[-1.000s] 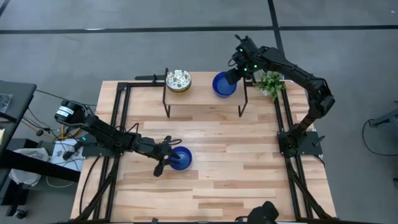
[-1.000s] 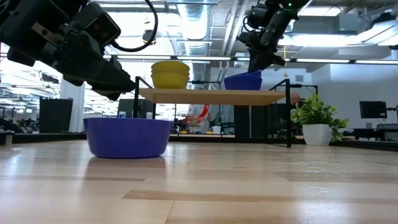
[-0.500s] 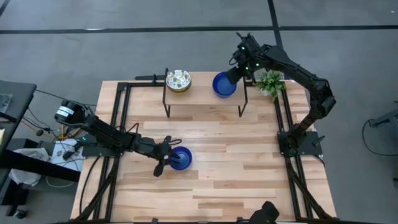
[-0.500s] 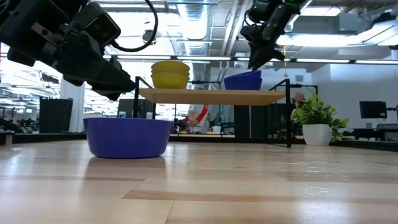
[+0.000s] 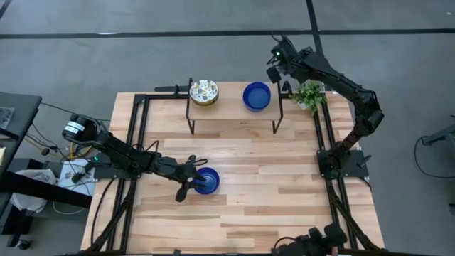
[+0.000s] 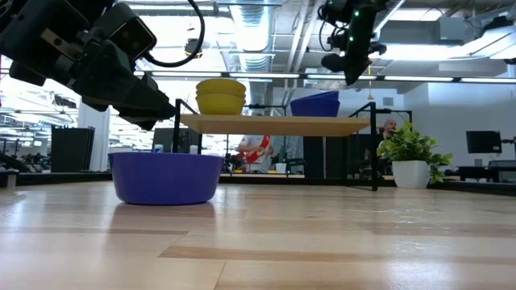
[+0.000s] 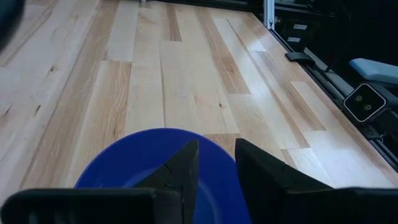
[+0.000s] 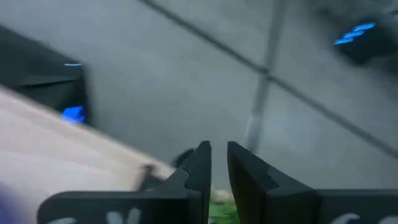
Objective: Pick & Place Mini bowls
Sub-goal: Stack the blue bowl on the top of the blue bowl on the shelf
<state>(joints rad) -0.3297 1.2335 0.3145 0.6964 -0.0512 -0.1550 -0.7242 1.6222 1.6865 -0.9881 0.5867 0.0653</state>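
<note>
One blue mini bowl [image 5: 207,182] [image 6: 165,177] [image 7: 124,177] rests on its base on the table, left of centre. My left gripper [image 5: 195,178] [image 7: 216,152] reaches over it from the table's left, nearly level, fingers a little apart. The low view shows this gripper [image 6: 165,117] above the rim with air between. A second blue bowl [image 5: 257,96] [image 6: 315,104] and a floral bowl with a yellow outside [image 5: 204,92] [image 6: 221,95] stand on the raised wooden shelf [image 5: 231,108]. My right gripper [image 5: 273,73] [image 6: 352,76] [image 8: 216,152] hangs above and beyond the shelf's right end, holding nothing, with a narrow slit between its fingers.
A potted plant [image 5: 309,94] [image 6: 409,153] stands at the far right corner, next to the shelf's right legs. Black frame rails [image 5: 135,128] run along the table's sides. Bare wood [image 5: 284,185] lies to the right of the near blue bowl. A person [image 6: 256,151] shows in the room behind.
My right gripper has let go of the blue bowl on the shelf. It has risen, drawn off toward the table's far right corner and turned about. The bowl stays where it was on the shelf.
</note>
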